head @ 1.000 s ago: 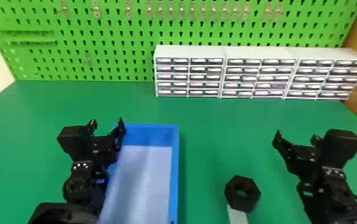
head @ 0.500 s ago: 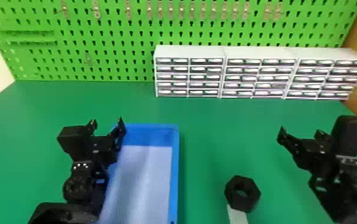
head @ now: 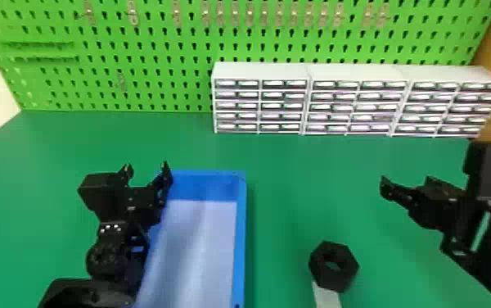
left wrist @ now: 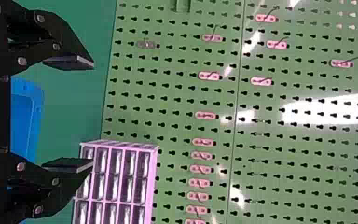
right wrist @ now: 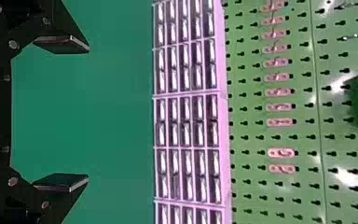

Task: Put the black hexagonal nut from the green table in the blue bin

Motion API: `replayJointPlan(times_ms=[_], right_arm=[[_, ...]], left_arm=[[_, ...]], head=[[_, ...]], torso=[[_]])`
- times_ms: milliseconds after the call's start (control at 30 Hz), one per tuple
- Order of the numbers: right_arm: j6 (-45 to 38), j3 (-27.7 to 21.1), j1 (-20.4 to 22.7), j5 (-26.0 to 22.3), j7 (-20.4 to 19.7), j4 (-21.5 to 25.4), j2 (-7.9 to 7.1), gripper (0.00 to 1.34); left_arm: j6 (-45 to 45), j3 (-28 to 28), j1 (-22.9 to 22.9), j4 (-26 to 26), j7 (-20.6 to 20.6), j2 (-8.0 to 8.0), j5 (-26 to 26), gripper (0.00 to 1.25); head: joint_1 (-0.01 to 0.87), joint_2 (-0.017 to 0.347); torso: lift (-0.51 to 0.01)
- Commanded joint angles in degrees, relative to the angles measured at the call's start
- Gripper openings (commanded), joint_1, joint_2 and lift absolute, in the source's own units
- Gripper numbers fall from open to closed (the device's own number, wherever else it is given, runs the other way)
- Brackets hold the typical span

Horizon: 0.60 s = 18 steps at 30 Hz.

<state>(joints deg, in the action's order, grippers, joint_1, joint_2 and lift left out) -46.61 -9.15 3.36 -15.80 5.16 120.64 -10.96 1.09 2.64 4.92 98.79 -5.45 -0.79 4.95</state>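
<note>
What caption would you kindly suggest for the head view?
Black nut by a pale strip on the green table, right of the blue bin, left hand and right hand open.

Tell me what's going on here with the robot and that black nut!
The robot isn't holding anything right now. The nut sits on the table, between the bin and the right gripper, whose fingers are apart with nothing in them. The left gripper is open and empty too, by the bin. So the nut isn't in the bin yet.
</note>
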Motion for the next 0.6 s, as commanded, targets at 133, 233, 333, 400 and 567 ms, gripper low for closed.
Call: replayJointPlan(times_ms=[133, 233, 333, 400, 567], right_arm=[[-11.66, -1.04, -2.04, -1.25, 5.04, 1.88, -0.82, 1.03], [-15.35, -0.78, -2.92, -2.04, 6.18, 1.79, -1.61, 1.03], [-17.99, -0.34, -3.71, -2.57, 6.97, 1.79, -2.4, 1.03], [-20.62, -0.34, -4.5, -3.27, 7.32, 1.79, -2.66, 1.03], [-24.14, -0.08, -5.73, -3.71, 8.99, 1.79, -3.54, 1.04]], left_arm=[[-0.04, -0.01, 0.0, 0.0, 0.0, 0.0, -0.2, 0.74], [-0.04, -0.18, -0.09, 0.0, 0.0, 0.0, -0.29, 0.74], [-0.04, -0.44, -0.17, 0.0, 0.0, 0.0, -0.29, 0.74], [-0.04, -0.62, -0.35, 0.0, 0.0, 0.0, -0.29, 0.74], [-0.04, -0.88, -0.44, 0.0, 0.0, 0.0, -0.38, 0.74]], head=[[0.657, 0.057], [0.657, 0.057], [0.657, 0.057], [0.657, 0.057], [0.657, 0.057]], torso=[[-0.095], [-0.095], [-0.095], [-0.095], [-0.095]])
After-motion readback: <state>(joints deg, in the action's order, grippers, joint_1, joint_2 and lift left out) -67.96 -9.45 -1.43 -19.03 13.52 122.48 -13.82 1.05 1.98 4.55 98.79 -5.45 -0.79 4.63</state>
